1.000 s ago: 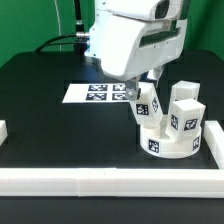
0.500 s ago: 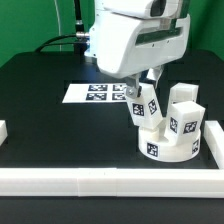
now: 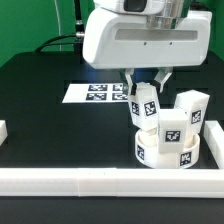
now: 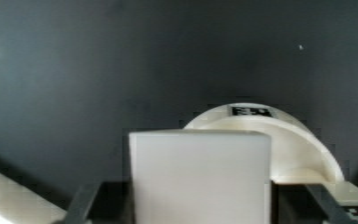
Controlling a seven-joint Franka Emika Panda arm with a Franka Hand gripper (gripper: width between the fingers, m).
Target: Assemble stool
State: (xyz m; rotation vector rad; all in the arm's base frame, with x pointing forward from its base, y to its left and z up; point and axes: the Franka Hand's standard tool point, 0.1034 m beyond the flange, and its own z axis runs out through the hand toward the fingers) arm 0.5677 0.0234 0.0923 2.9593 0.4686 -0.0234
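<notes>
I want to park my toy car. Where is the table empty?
Bare table lies on the exterior view's left, between marker board and front rail. Crowded at the seat: two legs stand there and the gripper holds a leg.

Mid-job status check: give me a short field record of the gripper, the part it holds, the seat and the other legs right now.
held leg: tilted, lower end at the seat; whether it sits in a socket cannot be told
gripper: shut on the held leg, above the seat's side at the exterior view's left
seat: lying flat, tags on its side wall
other legs: two, standing on the seat
marker board: behind the seat, apart from it
</notes>
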